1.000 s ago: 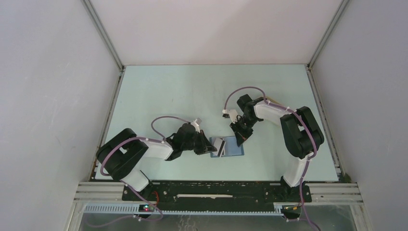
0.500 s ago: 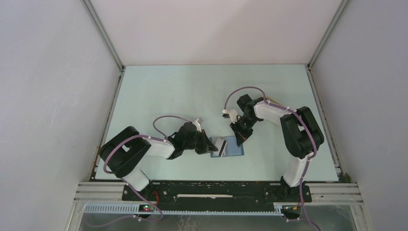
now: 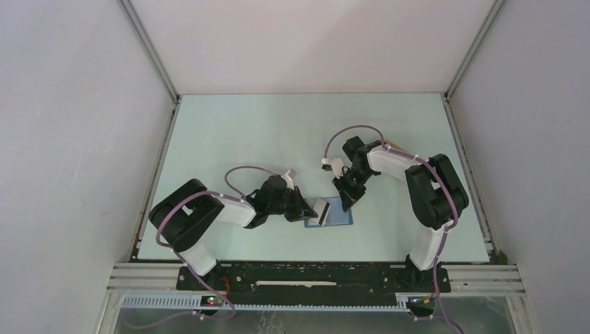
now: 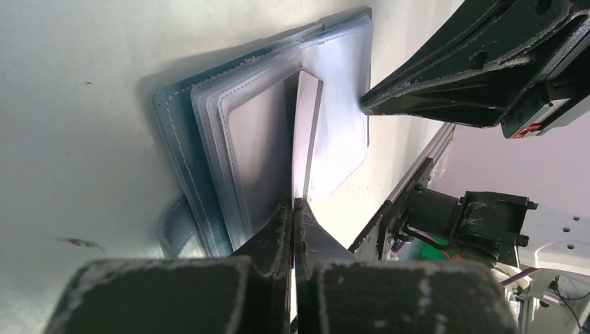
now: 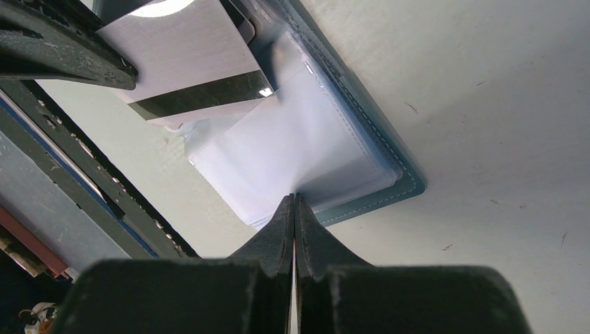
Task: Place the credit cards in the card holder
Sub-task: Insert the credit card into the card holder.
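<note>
Shows, from above, a blue card holder (image 3: 337, 214) lying open on the pale green tabletop (image 3: 278, 132), near the front edge and between the two arms. Shows the left hand (image 3: 304, 211) coming in from the left, fingers pinched shut on the near end of a white credit card (image 4: 306, 136) with a dark stripe across one face. Places that card tilted up on its edge, its far end in among the clear sleeves (image 4: 240, 146) that fan up from the holder's blue cover. Shows the right hand (image 3: 348, 200) reaching down from the far side, its fingers pressed together with no visible gap, tips set against the outer edge of one clear sleeve. Leaves unclear whether those tips pinch the sleeve or only press on it.
</note>
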You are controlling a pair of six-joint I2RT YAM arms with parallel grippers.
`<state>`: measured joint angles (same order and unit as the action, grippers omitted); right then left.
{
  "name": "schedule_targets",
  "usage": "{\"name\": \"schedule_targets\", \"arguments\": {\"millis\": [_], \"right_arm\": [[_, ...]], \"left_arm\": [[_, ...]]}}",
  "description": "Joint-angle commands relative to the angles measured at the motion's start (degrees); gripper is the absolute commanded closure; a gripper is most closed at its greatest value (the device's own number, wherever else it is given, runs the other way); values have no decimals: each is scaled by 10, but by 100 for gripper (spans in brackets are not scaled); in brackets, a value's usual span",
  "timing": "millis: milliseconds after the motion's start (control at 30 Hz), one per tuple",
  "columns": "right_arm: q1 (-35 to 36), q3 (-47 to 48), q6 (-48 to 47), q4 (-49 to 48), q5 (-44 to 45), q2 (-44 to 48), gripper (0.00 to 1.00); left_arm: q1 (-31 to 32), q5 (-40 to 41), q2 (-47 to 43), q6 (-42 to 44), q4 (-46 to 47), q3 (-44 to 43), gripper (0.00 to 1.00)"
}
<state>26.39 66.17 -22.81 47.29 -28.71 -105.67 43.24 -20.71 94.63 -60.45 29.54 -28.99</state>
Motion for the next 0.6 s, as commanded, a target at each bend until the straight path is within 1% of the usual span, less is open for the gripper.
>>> {"name": "schedule_targets", "arguments": {"millis": [0,300,567], "right_arm": [[5,20,3,-3,2,7,97],[5,21,5,-3,1,9,97],[5,21,4,-3,0,9,97]], "left_arm": [[3,23,17,12,-23,-11,99],[25,50,31,-22,22,-3,99],[39,96,25,-59,86,37,100]]}}
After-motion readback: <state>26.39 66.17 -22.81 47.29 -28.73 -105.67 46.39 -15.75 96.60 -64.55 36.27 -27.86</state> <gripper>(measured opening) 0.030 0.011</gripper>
